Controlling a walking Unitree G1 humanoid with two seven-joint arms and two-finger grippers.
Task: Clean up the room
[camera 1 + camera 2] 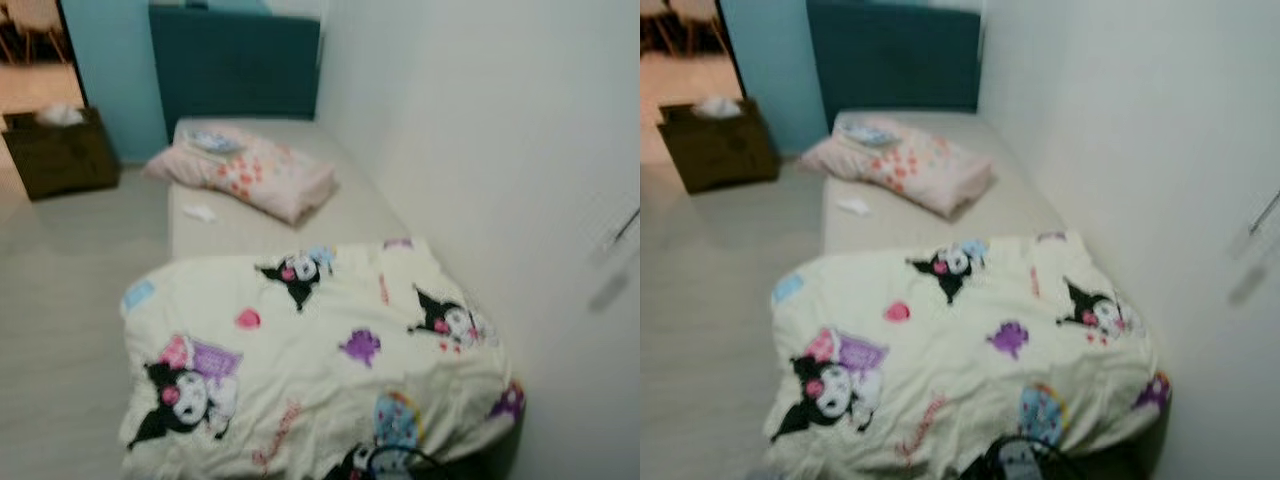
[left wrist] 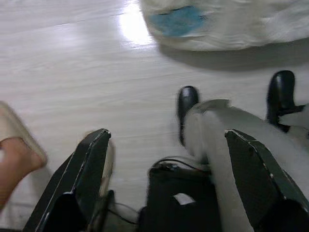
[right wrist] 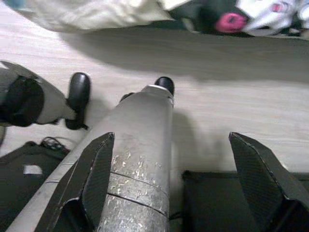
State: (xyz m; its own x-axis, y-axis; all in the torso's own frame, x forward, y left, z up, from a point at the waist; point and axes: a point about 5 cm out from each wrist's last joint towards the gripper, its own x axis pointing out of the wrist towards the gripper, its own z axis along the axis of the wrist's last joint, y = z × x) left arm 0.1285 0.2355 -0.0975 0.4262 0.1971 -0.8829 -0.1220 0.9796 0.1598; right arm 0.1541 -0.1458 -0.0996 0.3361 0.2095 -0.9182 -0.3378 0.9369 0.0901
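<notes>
The cream cartoon-print quilt (image 1: 320, 370) lies bunched over the near end of a low beige mattress (image 1: 250, 225) that runs along the white wall (image 1: 480, 150). Farther up the mattress rests a pink flower-print pillow (image 1: 250, 175), with a small white scrap (image 1: 200, 213) just beside it, and a dark teal headboard (image 1: 235, 65) stands at the far end.

The left gripper (image 2: 169, 179) hangs over the pale wood floor (image 2: 72, 72), its two black fingers (image 2: 89, 174) spread wide and holding nothing; the robot's own grey leg and black foot show between them. A person's foot in a beige slipper (image 2: 14, 150) is near one finger. The right gripper (image 3: 183, 179) likewise hangs with fingers wide apart and empty, above the floor beside the quilt's overhanging edge.

A dark brown cardboard box (image 1: 60, 150) with something white in it stands on the floor by the doorway.
</notes>
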